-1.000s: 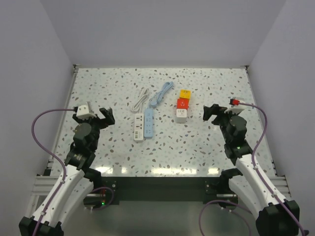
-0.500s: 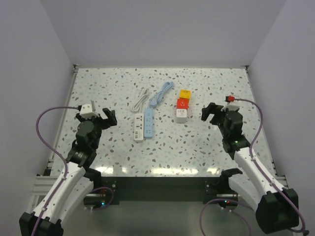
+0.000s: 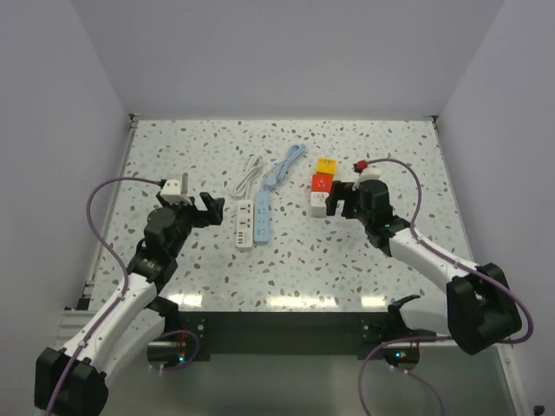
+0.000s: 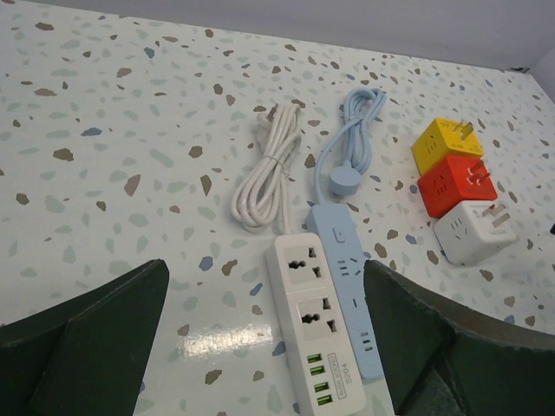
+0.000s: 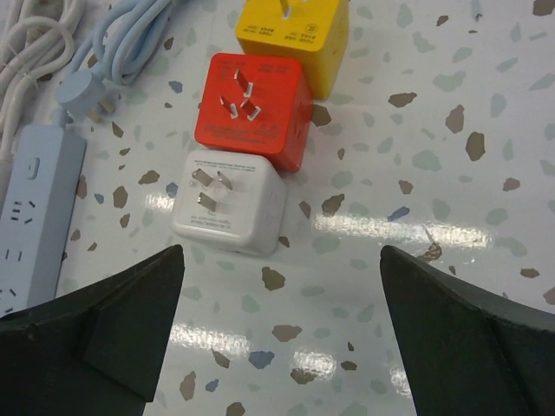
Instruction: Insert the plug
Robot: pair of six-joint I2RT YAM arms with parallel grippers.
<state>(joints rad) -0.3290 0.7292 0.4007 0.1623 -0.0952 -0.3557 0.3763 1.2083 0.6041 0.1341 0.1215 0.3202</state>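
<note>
White cube plug (image 5: 227, 204) sits mid-frame on the table (image 5: 468, 182), just left of the right end effector (image 5: 282, 303), spread wide and empty; left end effector (image 4: 260, 334) likewise wide.

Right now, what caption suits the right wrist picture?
Open right hand hovers over white plug, red plug and yellow plug, beside blue power strip.

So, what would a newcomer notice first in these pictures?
A yellow plastic cube adapter, a red cube adapter and a white cube adapter sit in a row right of centre. Left of them, a white power strip and a light blue power strip lie side by side. The open right tool hovers by the white one.
</note>
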